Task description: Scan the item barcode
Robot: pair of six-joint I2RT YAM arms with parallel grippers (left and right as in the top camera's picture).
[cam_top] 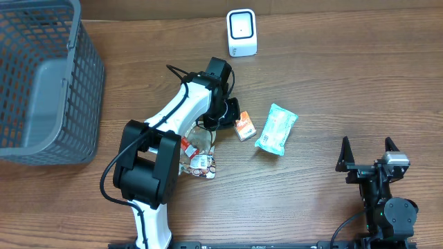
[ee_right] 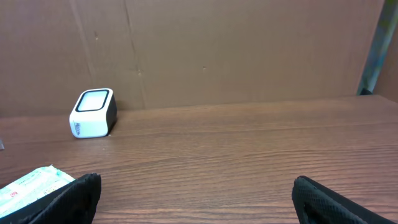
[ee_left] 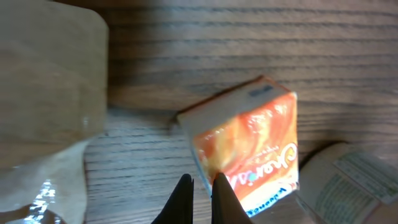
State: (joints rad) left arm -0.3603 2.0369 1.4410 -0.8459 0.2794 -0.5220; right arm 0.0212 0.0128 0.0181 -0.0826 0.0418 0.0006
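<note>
- On the brown wooden table, a small orange box lies near the middle
- Just beside the box, on the side where the right arm sits, lies a blue-green packet; the two are close but do not touch
- At the far edge of the table stands a white scanner, upright and well apart from the box
- A white arm reaches over the table, and its left hand is right at the edge of the orange box
- Seen from the left wrist, the two dark fingers of this hand are pressed together with only a thin slit between them, and they pinch nothing
- One fingertip sits in front of the box edge in that view; I cannot tell if it touches the box
- From that wrist the box looks tilted, and it has white letters on its shiny orange side
- Down at the near corner of the table is the right hand, well apart from the box
- Its two black fingers are spread wide, with only bare table between them
- From the right wrist, the scanner shows far ahead and one corner of the packet shows low down
- A gray basket sits on the left arm's side of the table
- A little pile of shiny wrappers lies next to the white arm
</note>
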